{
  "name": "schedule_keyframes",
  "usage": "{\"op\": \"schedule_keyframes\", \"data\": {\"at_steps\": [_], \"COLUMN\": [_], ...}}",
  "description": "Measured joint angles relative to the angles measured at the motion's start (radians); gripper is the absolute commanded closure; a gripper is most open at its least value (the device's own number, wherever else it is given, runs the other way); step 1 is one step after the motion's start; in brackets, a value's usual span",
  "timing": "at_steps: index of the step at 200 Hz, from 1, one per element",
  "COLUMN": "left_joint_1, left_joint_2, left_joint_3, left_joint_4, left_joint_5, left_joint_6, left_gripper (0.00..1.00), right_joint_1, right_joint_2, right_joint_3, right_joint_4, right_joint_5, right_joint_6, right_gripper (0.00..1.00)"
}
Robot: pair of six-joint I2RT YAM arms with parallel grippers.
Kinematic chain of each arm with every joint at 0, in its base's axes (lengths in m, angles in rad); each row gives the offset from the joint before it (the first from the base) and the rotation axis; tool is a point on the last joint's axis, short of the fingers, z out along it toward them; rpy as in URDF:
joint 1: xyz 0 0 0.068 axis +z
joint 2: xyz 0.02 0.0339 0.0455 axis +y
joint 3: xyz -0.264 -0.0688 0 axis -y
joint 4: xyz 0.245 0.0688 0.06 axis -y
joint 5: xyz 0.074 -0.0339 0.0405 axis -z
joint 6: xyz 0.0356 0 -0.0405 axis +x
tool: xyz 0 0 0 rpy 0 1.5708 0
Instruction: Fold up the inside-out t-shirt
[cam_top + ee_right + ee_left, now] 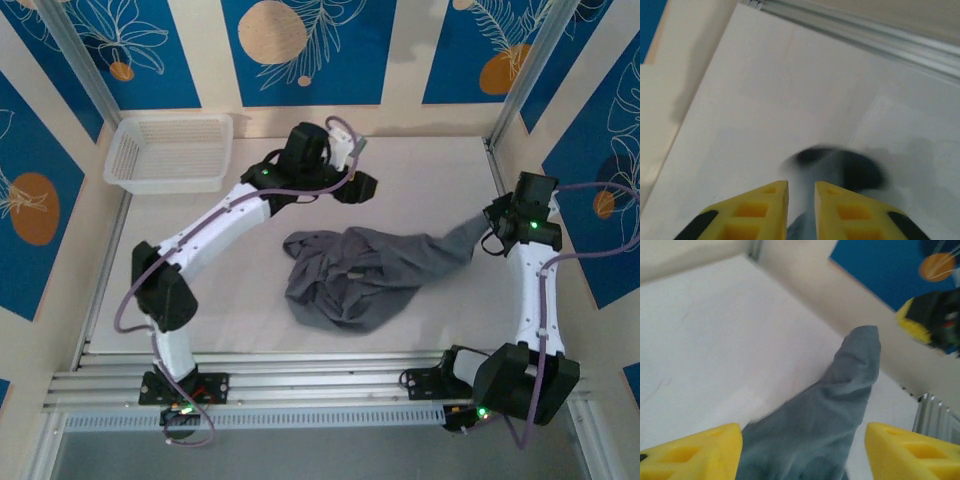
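Table (430,170): far-right and near-left stretches bare, passable. Obstacles: crumpled t-shirt (350,280) mid-table (one end reaching toward right edge); white basket (170,152), far-left corner.

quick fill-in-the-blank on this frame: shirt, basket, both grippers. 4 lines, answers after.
1. The t-shirt lies crumpled, not yet ____.
2. The white mesh basket sits in the table's far ____ corner.
3. The left gripper is ____, holding nothing.
4. The right gripper is at the stretched-out end of the ____.

Missing words: folded; left; open; t-shirt.
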Motion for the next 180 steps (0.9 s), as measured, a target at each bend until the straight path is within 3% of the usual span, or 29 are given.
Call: {"op": "schedule_keyframes", "data": {"at_steps": [13,24,45,58,79,109,141,161,180], "left_joint_1": [0.029,0.055,0.102,0.121,0.124,0.116,0.013,-0.008,-0.009], "left_joint_2": [-0.088,-0.162,-0.273,-0.297,-0.299,-0.296,-0.221,-0.174,-0.135], "left_joint_3": [-0.127,-0.225,-0.38,-0.44,-0.556,-0.757,-0.783,-0.78,-0.78], "left_joint_4": [0.002,-0.001,-0.016,-0.04,-0.051,-0.03,0.013,0.031,0.052], "left_joint_5": [-0.06,-0.107,-0.157,-0.17,-0.163,-0.055,0.017,-0.036,-0.12], "left_joint_6": [-0.021,-0.041,-0.068,-0.075,-0.094,-0.151,-0.179,-0.175,-0.148], "left_gripper": [0.34,0.35,0.35,0.35,0.34,0.26,0.24,0.39,0.81], "right_joint_1": [0.061,0.192,0.504,0.642,0.772,0.917,0.972,0.974,0.97], "right_joint_2": [-0.035,-0.053,-0.006,0.069,0.197,0.324,0.379,0.423,0.486], "right_joint_3": [-0.023,-0.027,0.015,0.044,0.039,-0.037,-0.11,-0.114,-0.106], "right_joint_4": [0.056,0.089,0.101,0.105,0.1,0.056,0.059,0.076,0.129], "right_joint_5": [-0.092,-0.143,-0.174,-0.195,-0.218,-0.167,-0.174,-0.162,-0.162], "right_joint_6": [-0.044,-0.109,-0.233,-0.277,-0.293,-0.24,-0.191,-0.181,-0.172], "right_gripper": [0.54,0.46,0.43,0.44,0.41,0.26,0.24,0.28,0.42]}}
